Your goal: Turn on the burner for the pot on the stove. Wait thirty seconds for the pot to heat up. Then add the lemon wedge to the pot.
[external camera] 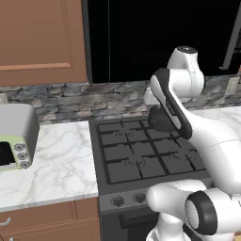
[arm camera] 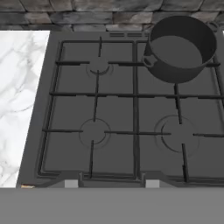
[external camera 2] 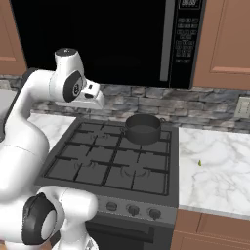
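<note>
The black stove [arm camera: 135, 113] lies below my hand, its grates seen from above. At its back right stands the dark grey pot [arm camera: 181, 48], upright and empty, hiding the burner beneath it; no flame shows anywhere. My gripper [arm camera: 111, 183] hovers high over the stove's front edge, open, fingertips wide apart with nothing between them. From the right base, the pot [external camera 2: 142, 128] sits on the back right grate, and the lemon wedge [external camera 2: 199, 163] lies as a tiny yellow-green speck on the marble counter to the stove's right. Round knobs [external camera 2: 133, 210] line the stove front.
A black microwave [external camera 2: 188, 29] hangs over the stove. A grey and green appliance [external camera: 16, 136] stands at the left on the marble counter [external camera: 61, 164]. More counter [external camera 2: 215, 180] stretches right of the stove, with a wall outlet [external camera 2: 242, 107] and stone backsplash behind.
</note>
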Motion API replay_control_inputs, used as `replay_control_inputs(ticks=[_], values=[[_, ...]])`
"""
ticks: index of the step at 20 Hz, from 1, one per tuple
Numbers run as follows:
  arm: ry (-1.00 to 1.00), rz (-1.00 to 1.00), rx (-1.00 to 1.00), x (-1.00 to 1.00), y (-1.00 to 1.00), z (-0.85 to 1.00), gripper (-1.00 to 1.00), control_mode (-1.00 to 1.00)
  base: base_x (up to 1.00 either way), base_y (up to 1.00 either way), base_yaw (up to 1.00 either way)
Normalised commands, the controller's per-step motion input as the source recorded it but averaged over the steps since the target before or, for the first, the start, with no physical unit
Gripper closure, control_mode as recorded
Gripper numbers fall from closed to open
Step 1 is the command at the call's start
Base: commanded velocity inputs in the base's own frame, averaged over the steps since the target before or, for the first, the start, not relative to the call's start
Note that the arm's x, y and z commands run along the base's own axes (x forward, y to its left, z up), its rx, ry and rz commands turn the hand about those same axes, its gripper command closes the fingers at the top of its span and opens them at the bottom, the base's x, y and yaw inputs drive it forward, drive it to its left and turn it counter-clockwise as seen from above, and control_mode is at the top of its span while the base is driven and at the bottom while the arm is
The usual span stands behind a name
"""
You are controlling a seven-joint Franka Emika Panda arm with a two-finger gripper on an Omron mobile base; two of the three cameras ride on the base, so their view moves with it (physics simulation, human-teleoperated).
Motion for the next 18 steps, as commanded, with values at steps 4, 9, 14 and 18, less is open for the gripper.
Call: replay_control_inputs(ticks=[4, 9, 14, 18], values=[[-0.13, 0.00, 0.00, -0.45, -0.02, 0.00, -1.00, -1.00, 0.00, 0.00, 0.00], [-0.02, -0.08, 0.00, -0.83, -0.26, -0.16, -1.00, -1.00, 0.00, 0.00, 0.00], [0.00, -0.15, 0.02, -0.89, -0.43, -0.29, -1.00, -1.00, 0.00, 0.00, 0.00], [-0.02, -0.14, 0.03, -0.92, -0.49, -0.35, -1.00, -1.00, 0.00, 0.00, 0.00]])
